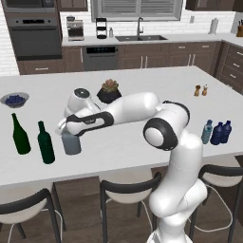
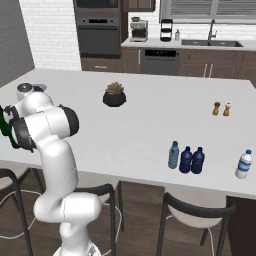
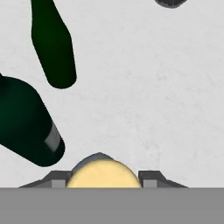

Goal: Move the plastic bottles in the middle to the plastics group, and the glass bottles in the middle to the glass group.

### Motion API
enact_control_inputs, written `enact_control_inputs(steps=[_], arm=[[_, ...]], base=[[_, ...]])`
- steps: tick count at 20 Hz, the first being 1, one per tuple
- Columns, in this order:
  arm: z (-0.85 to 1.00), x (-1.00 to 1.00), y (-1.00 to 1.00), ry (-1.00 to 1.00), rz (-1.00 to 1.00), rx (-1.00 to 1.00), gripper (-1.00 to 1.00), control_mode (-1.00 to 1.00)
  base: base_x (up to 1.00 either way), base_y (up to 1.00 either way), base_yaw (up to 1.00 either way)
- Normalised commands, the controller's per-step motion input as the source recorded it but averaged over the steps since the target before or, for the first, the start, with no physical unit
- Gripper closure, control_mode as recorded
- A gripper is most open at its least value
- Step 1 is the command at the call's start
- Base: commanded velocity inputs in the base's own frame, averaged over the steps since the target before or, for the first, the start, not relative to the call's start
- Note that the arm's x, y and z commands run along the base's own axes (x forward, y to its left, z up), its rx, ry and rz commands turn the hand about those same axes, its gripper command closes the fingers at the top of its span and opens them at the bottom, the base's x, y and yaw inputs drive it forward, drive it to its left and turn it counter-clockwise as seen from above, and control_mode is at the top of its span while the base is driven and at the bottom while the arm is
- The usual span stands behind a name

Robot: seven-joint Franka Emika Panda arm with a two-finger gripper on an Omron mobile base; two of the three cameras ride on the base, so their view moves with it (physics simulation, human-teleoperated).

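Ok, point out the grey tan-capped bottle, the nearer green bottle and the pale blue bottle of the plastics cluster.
grey bottle (image 1: 71, 144): left base view, its body.
nearer green bottle (image 1: 46, 144): left base view, its body.
pale blue bottle (image 2: 173, 156): right base view, its body.

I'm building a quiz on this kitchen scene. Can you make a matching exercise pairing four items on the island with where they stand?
Things:
1. grey bottle
2. green bottles
3. blue plastic bottles
4. potted plant

Places:
A. near the island's middle, toward the back
B. directly under the gripper, tan cap between the fingers
C. left part of the front edge, beside the grey bottle
D. right part of the front edge

Pairs: 1-B, 2-C, 3-D, 4-A
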Motion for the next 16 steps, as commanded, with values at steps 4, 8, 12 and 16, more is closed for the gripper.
enact_control_inputs(steps=[4, 8, 12, 16], arm=[[0.0, 0.0, 0.0, 0.0, 0.0, 0.0, -1.0, -1.0], [0.0, 0.0, 0.0, 0.0, 0.0, 0.0, -1.0, -1.0], [0.0, 0.0, 0.0, 0.0, 0.0, 0.0, -1.0, -1.0], [0.0, 0.0, -0.01, 0.0, 0.0, 0.0, -1.0, -1.0]], base=[[0.0, 0.0, 0.0], [0.0, 0.0, 0.0], [0.0, 0.0, 0.0], [0.0, 0.0, 0.0]])
